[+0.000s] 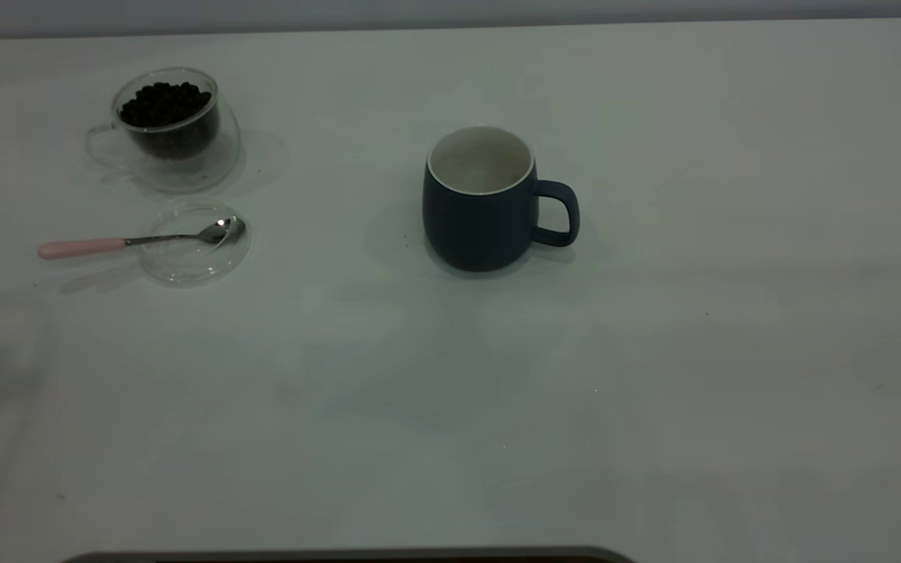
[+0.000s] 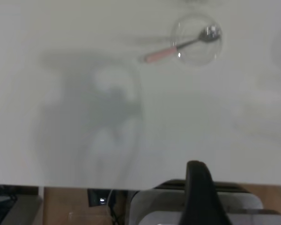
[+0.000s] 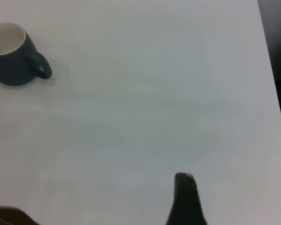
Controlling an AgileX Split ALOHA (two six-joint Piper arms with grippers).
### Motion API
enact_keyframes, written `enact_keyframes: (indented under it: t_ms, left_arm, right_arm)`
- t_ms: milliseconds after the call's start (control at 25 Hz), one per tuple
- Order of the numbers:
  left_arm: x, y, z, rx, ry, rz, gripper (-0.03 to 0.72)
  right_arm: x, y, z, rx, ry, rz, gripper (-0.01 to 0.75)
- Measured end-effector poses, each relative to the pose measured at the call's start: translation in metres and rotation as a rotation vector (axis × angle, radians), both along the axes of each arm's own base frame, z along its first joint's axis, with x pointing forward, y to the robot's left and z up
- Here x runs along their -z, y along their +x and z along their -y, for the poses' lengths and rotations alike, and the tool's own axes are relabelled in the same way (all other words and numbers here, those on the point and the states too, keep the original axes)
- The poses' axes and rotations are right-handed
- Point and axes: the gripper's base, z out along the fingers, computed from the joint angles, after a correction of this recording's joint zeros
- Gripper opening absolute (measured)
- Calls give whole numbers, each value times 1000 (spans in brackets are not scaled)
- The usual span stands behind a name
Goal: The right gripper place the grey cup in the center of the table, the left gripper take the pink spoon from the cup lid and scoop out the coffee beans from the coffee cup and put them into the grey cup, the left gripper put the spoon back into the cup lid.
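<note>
I see the pink spoon lying left of the grey cup, bowl in the cup lid; light, slippery, best pinched at its handle. Jaws' state: cannot tell.

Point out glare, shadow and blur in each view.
Exterior view: dim, a bright glint on the spoon bowl, soft shadows across the table. Left wrist view: blurred, a broad arm-shaped shadow. Right wrist view: even light, faint shadow beside the mug.
</note>
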Motion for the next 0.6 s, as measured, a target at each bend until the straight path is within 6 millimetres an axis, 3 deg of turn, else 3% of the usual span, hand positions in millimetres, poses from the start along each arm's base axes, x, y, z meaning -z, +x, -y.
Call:
enact_keyframes:
  t_ms: [280, 600]
  left_arm:
    - [5, -54, 8, 16, 0, 40, 513]
    - [41, -125, 14, 53, 56, 58, 513]
  right_arm:
    - [0, 0, 0, 0, 0, 0, 588]
    - [0, 0, 0, 0, 0, 0, 588]
